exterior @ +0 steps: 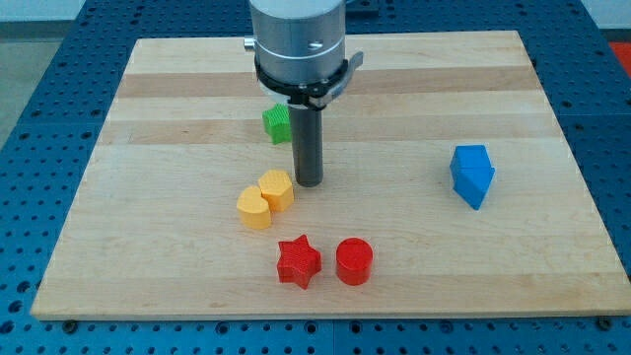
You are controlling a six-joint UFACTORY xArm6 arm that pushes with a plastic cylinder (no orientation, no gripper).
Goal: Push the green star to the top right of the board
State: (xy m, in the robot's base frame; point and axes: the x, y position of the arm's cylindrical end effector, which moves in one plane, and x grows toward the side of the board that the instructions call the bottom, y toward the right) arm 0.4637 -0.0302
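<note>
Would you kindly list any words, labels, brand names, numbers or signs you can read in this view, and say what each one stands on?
None: no readable text shows anywhere in this view.
The wooden board is bare of print.
The blocks, among them the green star and the blue block, carry no marks.
The grey arm housing above my tip shows no legible label.

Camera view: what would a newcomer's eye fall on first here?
The arm's grey housing dominates the top centre, its dark rod ending with my tip just right of the yellow blocks. The green star peeks out left of the rod, partly hidden. The blue block sits alone at the view's right; the red star and red cylinder sit low.
</note>
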